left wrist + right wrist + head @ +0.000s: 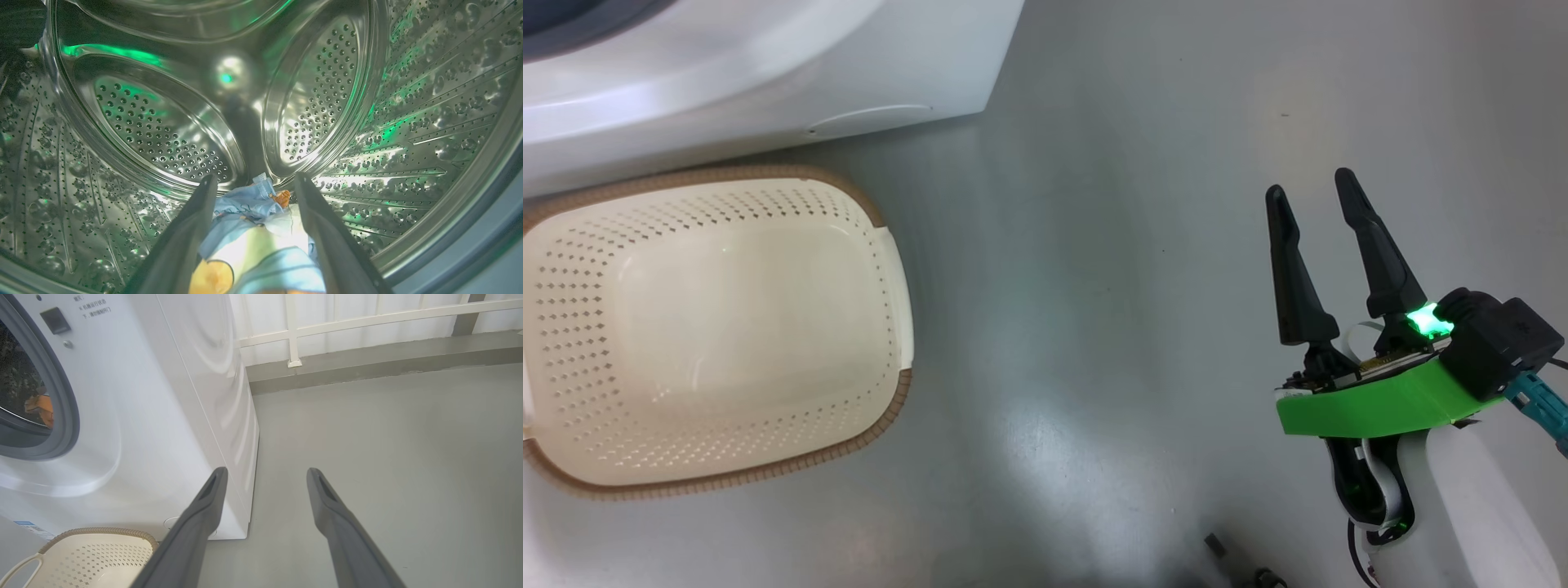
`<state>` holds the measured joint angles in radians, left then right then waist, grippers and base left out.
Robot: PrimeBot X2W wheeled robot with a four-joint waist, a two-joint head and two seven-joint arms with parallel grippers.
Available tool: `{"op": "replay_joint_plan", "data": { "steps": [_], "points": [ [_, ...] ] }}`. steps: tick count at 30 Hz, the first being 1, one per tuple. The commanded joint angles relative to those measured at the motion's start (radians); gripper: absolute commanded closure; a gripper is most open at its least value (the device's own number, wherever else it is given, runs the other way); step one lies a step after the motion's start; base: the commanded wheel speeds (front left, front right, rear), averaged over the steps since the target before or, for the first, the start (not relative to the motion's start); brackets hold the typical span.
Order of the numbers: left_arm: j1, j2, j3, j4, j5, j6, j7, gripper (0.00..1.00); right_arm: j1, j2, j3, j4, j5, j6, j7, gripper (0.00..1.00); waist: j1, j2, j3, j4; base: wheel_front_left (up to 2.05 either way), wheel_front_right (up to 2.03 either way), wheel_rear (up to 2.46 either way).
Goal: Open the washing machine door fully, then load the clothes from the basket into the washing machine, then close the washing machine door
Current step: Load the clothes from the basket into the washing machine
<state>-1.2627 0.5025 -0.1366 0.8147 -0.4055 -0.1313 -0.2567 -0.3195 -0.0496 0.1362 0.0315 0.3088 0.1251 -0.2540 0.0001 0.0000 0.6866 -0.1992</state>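
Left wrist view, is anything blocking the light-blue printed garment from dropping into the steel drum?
Nothing visible does. The light-blue printed fabric garment sits between the open left pincer's fingers, inside the perforated steel drum, bare metal beyond it.

The floor (1111, 269) is smooth, grey and glossy, with pale, blurred patches of reflected light across it. 1 tiny dark speck (1285, 115) lies on it toward the far right in the head view. At that view's bottom edge sit 2 small dark bits (1215, 543), too small to tell what they are. In the right wrist view the floor runs back to a low grey ledge (367, 361) along the far side. Above the ledge stands a white wall (335, 306) of upright panels, crossed by 1 white horizontal rail (367, 322). 1 white post (290, 314) meets the rail and ends in a small square foot (294, 363) on the ledge.
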Motion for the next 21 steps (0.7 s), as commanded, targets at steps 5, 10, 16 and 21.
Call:
{"op": "replay_joint_plan", "data": {
  "steps": [5,10,16,21],
  "points": [
    [0.004,0.057,-0.008,-0.016,-0.033,0.001,-0.005,0.00,0.001,-0.001,0.022,-0.019,0.012,0.006,-0.008,0.00,-0.0001,0.0000,-0.005,0.011,0.00,0.00,0.00],
    [0.040,0.048,-0.017,-0.028,-0.054,0.001,-0.005,0.00,-0.002,-0.001,0.018,-0.015,0.004,0.006,-0.008,0.00,-0.0001,0.0000,-0.020,0.020,0.00,0.00,0.00],
    [0.121,0.011,0.005,-0.055,-0.080,0.001,-0.005,0.00,0.001,-0.001,0.011,-0.012,-0.016,0.006,-0.008,0.00,-0.0001,0.0000,-0.056,0.040,0.00,0.00,0.00],
    [0.189,-0.012,0.017,-0.095,-0.070,0.001,-0.005,0.00,0.001,-0.001,0.003,-0.007,-0.031,0.006,-0.008,0.00,-0.0001,0.0000,-0.086,0.058,0.00,0.00,0.00]
  ]
}}
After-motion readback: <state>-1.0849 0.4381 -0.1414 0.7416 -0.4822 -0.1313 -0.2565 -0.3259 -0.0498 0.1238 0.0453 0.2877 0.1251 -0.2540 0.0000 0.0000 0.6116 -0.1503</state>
